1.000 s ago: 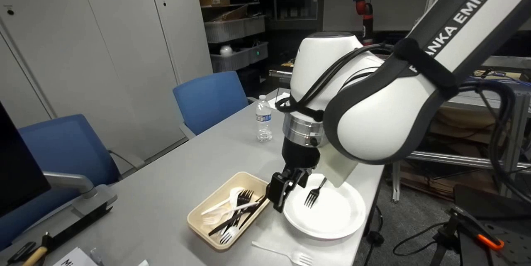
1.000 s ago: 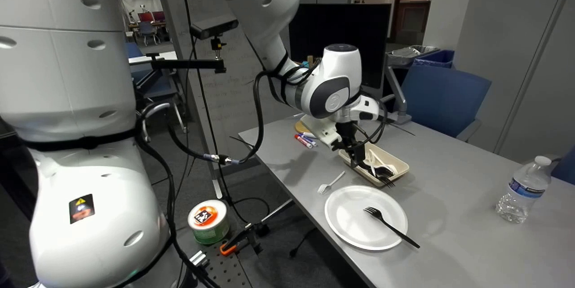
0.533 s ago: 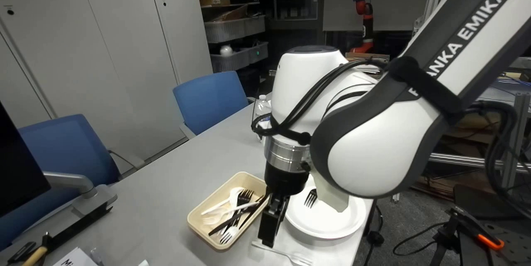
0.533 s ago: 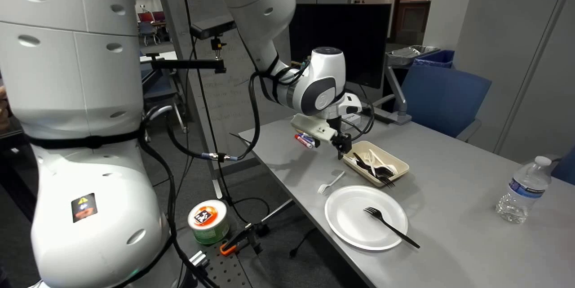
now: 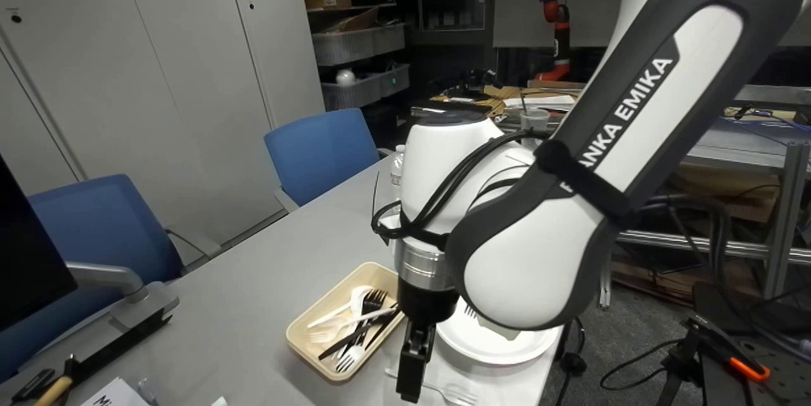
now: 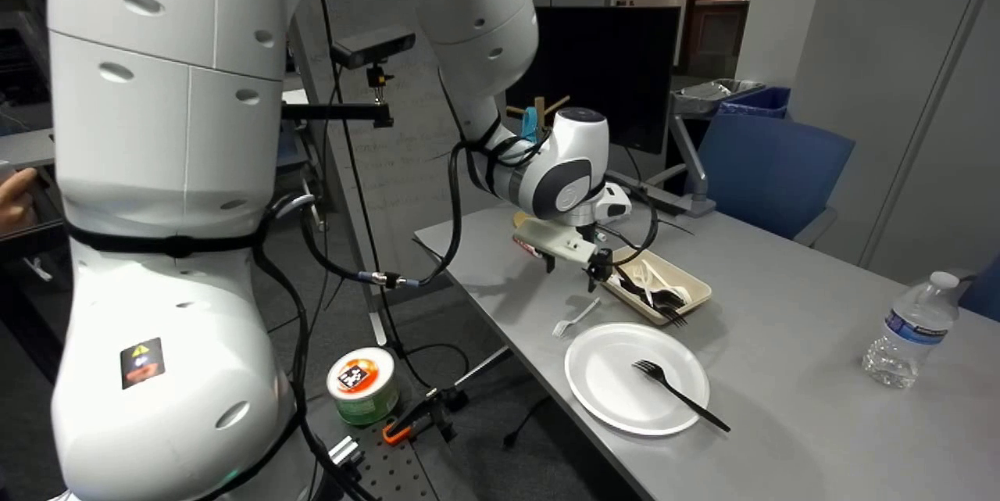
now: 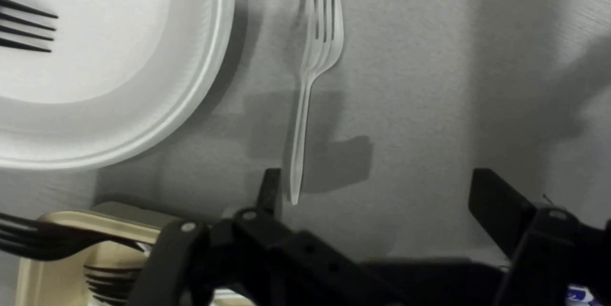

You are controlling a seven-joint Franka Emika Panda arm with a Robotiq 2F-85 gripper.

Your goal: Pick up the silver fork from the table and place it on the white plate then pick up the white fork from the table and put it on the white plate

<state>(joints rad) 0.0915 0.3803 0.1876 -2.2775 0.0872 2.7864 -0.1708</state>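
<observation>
so, the white fork (image 7: pixel 304 91) lies on the grey table (image 7: pixel 410 81) just beside the white plate (image 7: pixel 200 60), and looks like thin plastic: probably very light, slightly springy, rather slick, and apt to snap if pinched hard. the gripper (image 7: pixel 377 173) hovers near the fork's handle end, jaws spread wide and holding nothing, so a gentle squeeze mid-handle, low against the table, seems the safest grasp.

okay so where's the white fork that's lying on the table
In the wrist view, the white fork lies on the table just right of the white plate, tines pointing to the picture's top.
</observation>
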